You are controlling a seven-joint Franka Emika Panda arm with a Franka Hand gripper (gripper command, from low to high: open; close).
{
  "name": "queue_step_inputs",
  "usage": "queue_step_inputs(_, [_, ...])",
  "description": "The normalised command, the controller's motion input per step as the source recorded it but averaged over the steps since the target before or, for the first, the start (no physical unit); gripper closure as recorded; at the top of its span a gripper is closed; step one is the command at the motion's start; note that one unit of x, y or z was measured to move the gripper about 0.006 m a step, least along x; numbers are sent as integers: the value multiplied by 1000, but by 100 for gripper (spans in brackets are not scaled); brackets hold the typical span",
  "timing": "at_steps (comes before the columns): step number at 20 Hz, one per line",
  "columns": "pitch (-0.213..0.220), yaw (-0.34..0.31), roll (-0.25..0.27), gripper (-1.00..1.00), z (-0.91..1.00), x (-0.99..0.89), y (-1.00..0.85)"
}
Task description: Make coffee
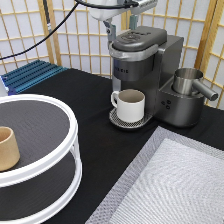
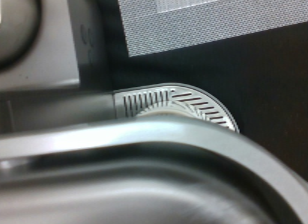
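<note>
Hovering: end effector (image 1: 121, 26) beyond coffee machine (image 1: 145, 65) lid | fingers apart, empty | pod unseen

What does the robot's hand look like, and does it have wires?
Only part of it shows at the exterior view's top. The gripper has a white, rounded body with two slim grey fingers reaching down behind the coffee machine. A thick black cable swoops from it toward the exterior view's left.

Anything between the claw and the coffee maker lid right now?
Nothing visible. The claw hangs open just beyond the closed lid of the coffee maker, both fingers on the lid's far side. No pod is visible in either view.
</note>
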Motion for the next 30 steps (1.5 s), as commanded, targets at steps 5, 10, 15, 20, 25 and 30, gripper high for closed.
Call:
queue_step_inputs(5, [-34, 0, -18, -100, -418, -231, 120])
queue_step_inputs(10, [-27, 0, -48, -100, -690, -329, 261])
queue_step_inputs(15, [-3, 22, -8, -100, -985, -455, 9])
queue_step_inputs(20, [-29, 6, -16, -100, 800, -335, -331])
queue_step_inputs(25, [-38, 10, 17, -100, 774, -219, -981])
queue_step_inputs(30, [0, 1, 27, -100, 277, -205, -1000])
